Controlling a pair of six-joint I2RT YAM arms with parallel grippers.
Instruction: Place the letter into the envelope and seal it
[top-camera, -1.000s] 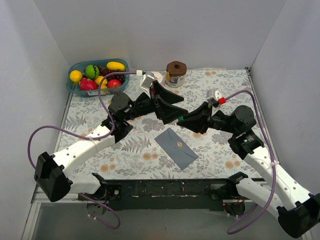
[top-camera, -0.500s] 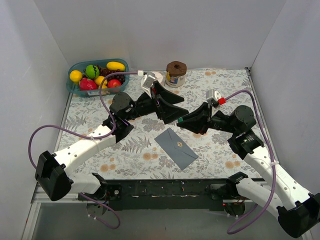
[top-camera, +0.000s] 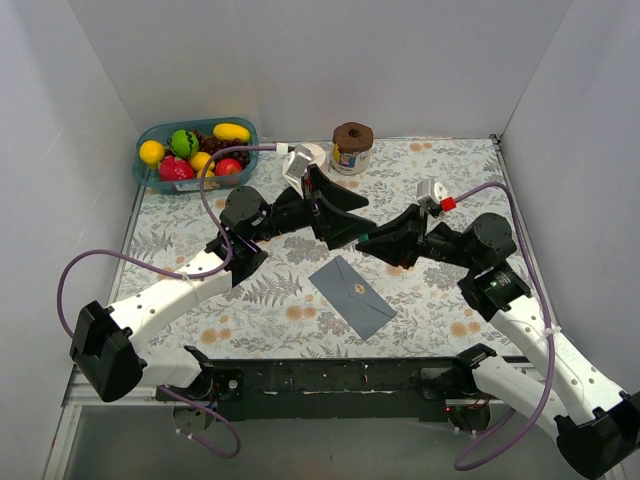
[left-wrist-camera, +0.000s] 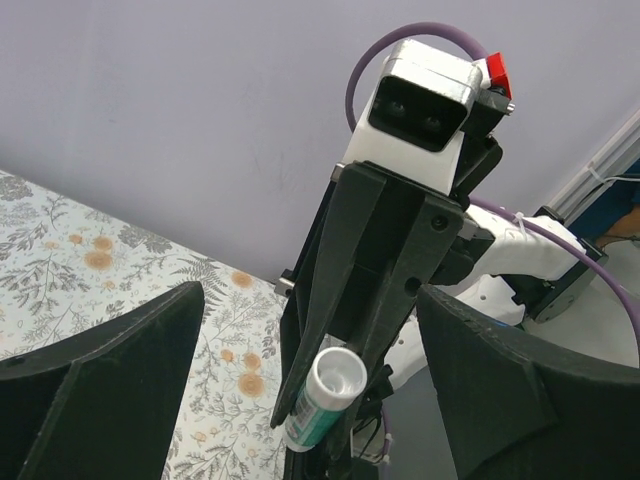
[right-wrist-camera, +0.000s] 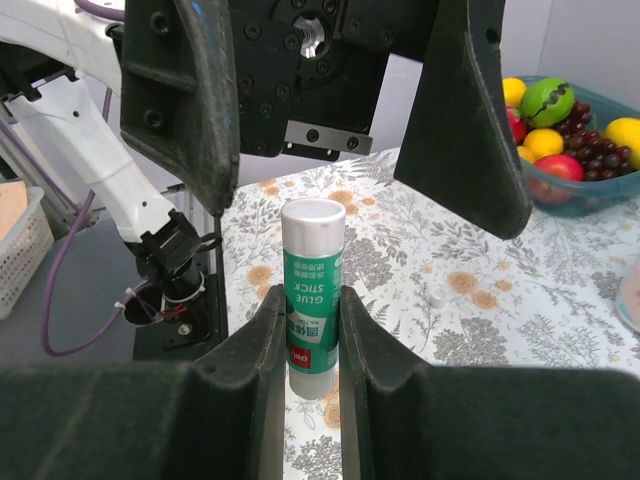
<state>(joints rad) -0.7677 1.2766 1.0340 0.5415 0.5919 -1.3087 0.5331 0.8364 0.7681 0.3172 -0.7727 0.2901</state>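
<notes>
Top external: envelope (top-camera: 353, 296) near right tool (top-camera: 363, 239)

Visible on the green label (right-wrist-camera: 313, 285) of the white glue stick (right-wrist-camera: 312, 228), clamped upright in the right gripper (right-wrist-camera: 311, 312): white lettering, set across the tube. Alongside, several short rows of small white characters, too fine to read. Lower down, a short white lowercase word, partly hidden between the fingers, not confirmed. Same label in the left wrist view: print illegible.
</notes>
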